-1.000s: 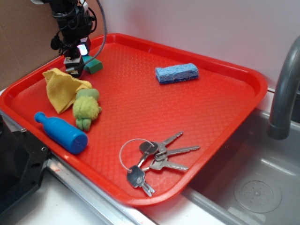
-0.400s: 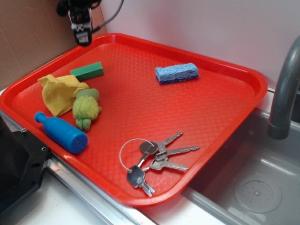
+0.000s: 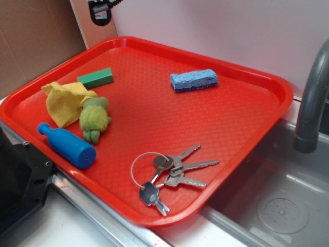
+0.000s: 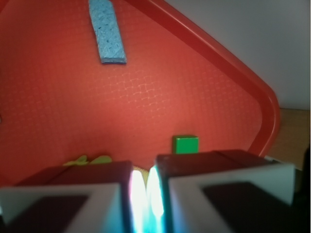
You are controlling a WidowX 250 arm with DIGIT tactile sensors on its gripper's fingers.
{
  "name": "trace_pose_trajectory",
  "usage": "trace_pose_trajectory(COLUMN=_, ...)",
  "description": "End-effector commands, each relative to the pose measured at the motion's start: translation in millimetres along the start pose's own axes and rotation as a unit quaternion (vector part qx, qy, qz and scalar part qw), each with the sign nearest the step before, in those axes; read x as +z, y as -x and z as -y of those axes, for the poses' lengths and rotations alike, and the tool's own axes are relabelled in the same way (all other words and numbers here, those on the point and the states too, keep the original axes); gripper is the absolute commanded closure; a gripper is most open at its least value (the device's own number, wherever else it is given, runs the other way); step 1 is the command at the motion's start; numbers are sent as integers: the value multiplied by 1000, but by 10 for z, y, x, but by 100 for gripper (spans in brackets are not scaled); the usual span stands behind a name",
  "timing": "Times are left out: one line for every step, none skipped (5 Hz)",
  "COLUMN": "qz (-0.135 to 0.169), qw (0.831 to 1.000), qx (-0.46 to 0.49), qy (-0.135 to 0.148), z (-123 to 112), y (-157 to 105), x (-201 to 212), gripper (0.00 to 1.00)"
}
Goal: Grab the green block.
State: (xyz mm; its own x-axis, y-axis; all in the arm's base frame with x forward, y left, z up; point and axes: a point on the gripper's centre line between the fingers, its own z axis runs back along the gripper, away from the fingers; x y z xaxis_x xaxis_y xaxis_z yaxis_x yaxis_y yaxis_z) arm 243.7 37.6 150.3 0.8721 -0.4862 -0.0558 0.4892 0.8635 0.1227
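Note:
The green block [image 3: 95, 78] lies flat on the red tray [image 3: 277, 87] near its far left corner, beside a yellow cloth [image 3: 64, 100]. My gripper [image 3: 99, 15] hangs high above the tray's far left rim, only its tip showing at the top edge. In the wrist view the gripper [image 4: 144, 170] has its jaws almost together with only a thin bright gap and nothing between them. The green block [image 4: 186, 144] shows just beyond the right finger, down on the tray [image 4: 218, 48], apart from the gripper.
A blue sponge [image 3: 194, 80] lies far centre, also in the wrist view [image 4: 107, 31]. A lime plush toy [image 3: 94, 119], a blue bottle [image 3: 68, 146] and a bunch of keys [image 3: 172, 172] lie nearer. A grey faucet [image 3: 313, 98] and sink [image 3: 277, 206] are at right, cardboard [image 3: 31, 36] at left.
My gripper has risen from the green block up to the top of the view, without it. The block has turned and shifted slightly nearer and stays on the tray.

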Motion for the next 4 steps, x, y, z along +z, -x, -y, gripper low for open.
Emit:
trace_pose_trajectory(qz=26, qw=996, qx=83, qy=-14, z=-584, y=115, x=-496, gripper=0)
trace_pose_trajectory(qz=20, qw=996, qx=83, qy=24, z=-525, y=116, x=-709, gripper=0)
trace_pose_trajectory(qz=5, qw=995, qx=91, qy=41, z=-457, y=132, x=-1009, gripper=0)
trace_pose_trajectory(qz=8, qw=996, qx=81, qy=44, z=-324, y=515, x=-1115, gripper=0)
